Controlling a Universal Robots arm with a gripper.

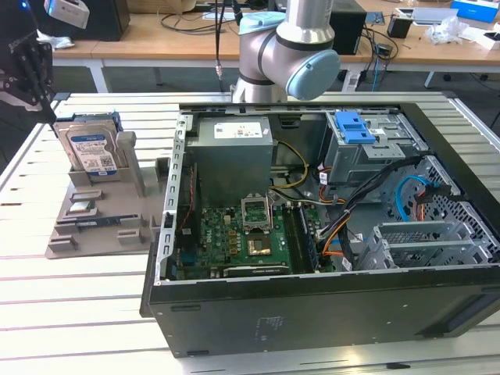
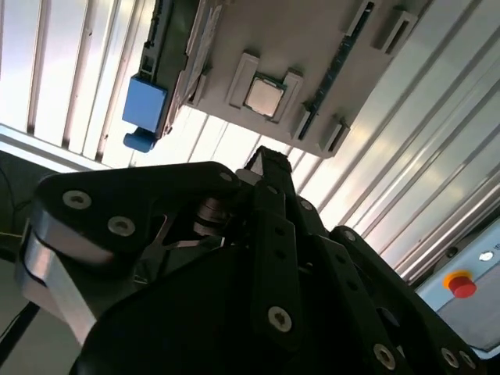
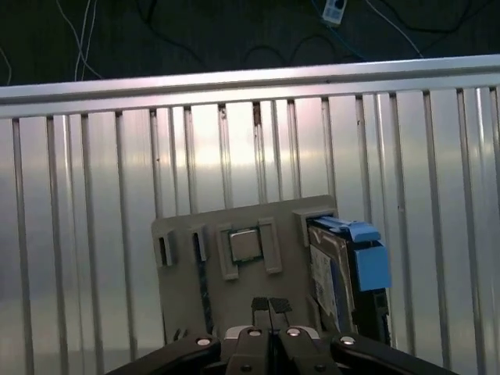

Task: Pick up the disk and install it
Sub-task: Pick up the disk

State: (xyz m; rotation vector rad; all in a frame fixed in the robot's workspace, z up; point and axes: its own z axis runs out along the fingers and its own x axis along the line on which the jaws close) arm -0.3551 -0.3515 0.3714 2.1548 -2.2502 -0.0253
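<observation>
— Where does the disk (image 1: 90,148) sit, and what are the fingers doing?

— It stands on edge in a slot of the grey holder (image 1: 101,226), at nine o'clock from the open computer case (image 1: 312,312) in the exterior view; the gripper (image 3: 270,306) hangs above and apart from it, at about eleven o'clock from the disk, with its two fingers pressed together on nothing

— So what could go wrong?

— With the tips closed like that, a descent would likely land them on the disk's top edge instead of astride it; that could knock the disk askew in its slot; the blue rails (image 3: 367,258) look apt to bind if the pull is tilted, and the holder seems light enough to lift or skid with it; the processor chip (image 3: 244,244) lies just beside the slot, so a misplaced finger could strike it; inside the case, loose cables (image 1: 351,203) run close under the drive cage (image 1: 367,148) and might snag a carried disk

— And the surroundings?

— The table (image 1: 78,312) is ribbed aluminium with grooves between the slats, bright with glare; a corner could catch in a groove; wooden benches (image 1: 156,35) strewn with wires stand at twelve o'clock, and a red stop button (image 2: 461,285) sits on the table's edge
</observation>
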